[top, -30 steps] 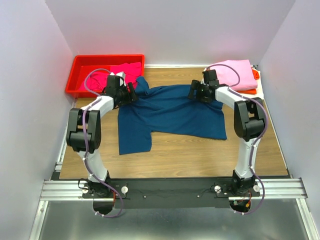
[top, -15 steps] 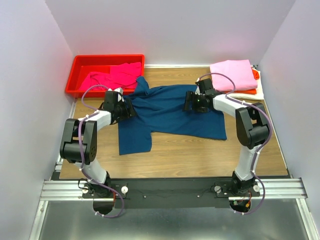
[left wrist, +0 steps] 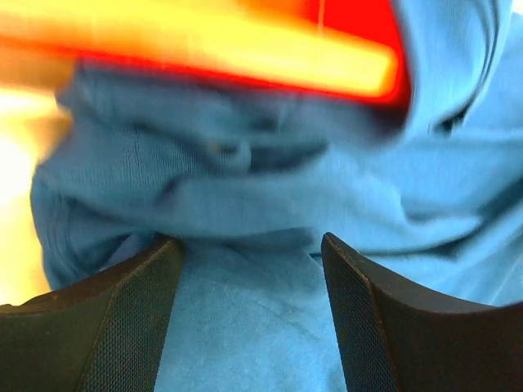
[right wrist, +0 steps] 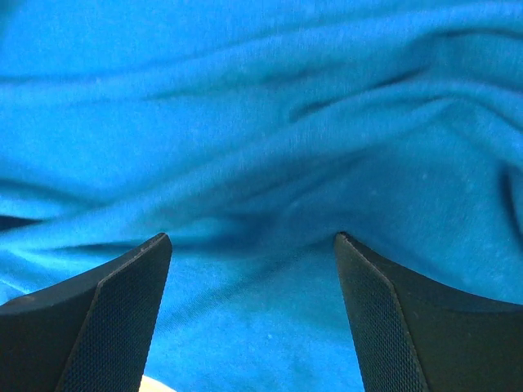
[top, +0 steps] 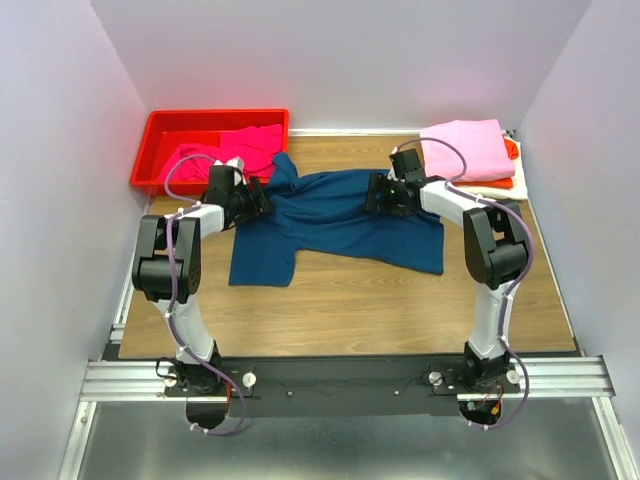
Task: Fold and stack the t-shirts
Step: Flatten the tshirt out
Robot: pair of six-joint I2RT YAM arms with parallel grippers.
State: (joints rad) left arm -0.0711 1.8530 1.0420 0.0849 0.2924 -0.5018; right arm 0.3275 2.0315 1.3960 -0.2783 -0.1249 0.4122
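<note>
The dark navy t-shirt [top: 340, 225] lies spread and wrinkled across the middle of the table, one sleeve toward the front left. My left gripper [top: 255, 195] is low on its far left edge. My right gripper [top: 380, 192] is low on its far right part. In the left wrist view the gripper [left wrist: 249, 238] has its jaws apart, with blue cloth [left wrist: 245, 327] flat between them and bunched at the tips. The right wrist view shows the same for the right gripper [right wrist: 252, 237] on the cloth [right wrist: 261, 122]. A magenta shirt [top: 245, 145] lies in the bin.
The red plastic bin [top: 160, 125] stands at the far left corner, close behind my left gripper. At the far right is a folded stack: light pink [top: 465, 145] on top, orange [top: 512, 150] and cream [top: 495, 190] edges showing beneath. Walls enclose three sides.
Both grippers came toward the near side over the shirt, then moved back toward the far side. The navy shirt shifted with them, and its near edge and sleeve now lie farther from the front.
</note>
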